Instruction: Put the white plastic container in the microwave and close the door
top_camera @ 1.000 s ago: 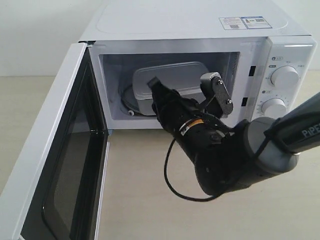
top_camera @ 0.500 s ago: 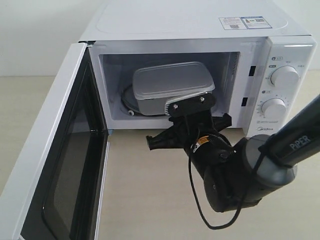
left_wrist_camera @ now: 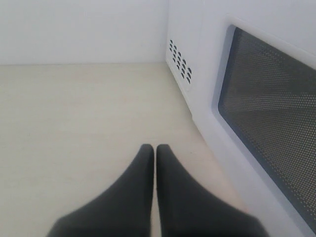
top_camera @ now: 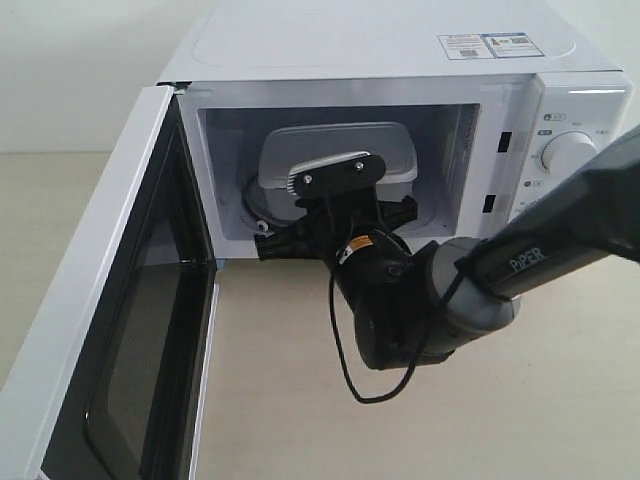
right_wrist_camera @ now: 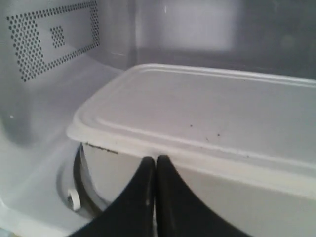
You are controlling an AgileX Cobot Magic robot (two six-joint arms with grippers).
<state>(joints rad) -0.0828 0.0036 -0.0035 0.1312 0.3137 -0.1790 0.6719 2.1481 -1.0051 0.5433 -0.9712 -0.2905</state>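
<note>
The white plastic container [top_camera: 340,140] sits lidded inside the open microwave [top_camera: 380,40], on the turntable. My right gripper [right_wrist_camera: 156,159] is shut, and its tips press against the container's [right_wrist_camera: 207,113] front wall just under the lid rim. In the exterior view the right wrist [top_camera: 335,175] fills the cavity mouth and hides the fingers. The door [top_camera: 110,330] stands swung wide to the left. My left gripper [left_wrist_camera: 156,147] is shut and empty, low over the table beside the door's outer face [left_wrist_camera: 276,108]; the exterior view does not show it.
The turntable's dark rim [right_wrist_camera: 78,170] and a white roller [right_wrist_camera: 73,199] show beneath the container. A perforated panel [right_wrist_camera: 54,39] lines the cavity wall. Two dials [top_camera: 570,150] sit on the right panel. Vent holes [left_wrist_camera: 180,61] mark the microwave's side. A loose cable [top_camera: 345,370] hangs from the right arm.
The right wrist has rolled level and pushed forward from the table into the cavity mouth, meeting the container's front. The container now sits slightly further left and back.
</note>
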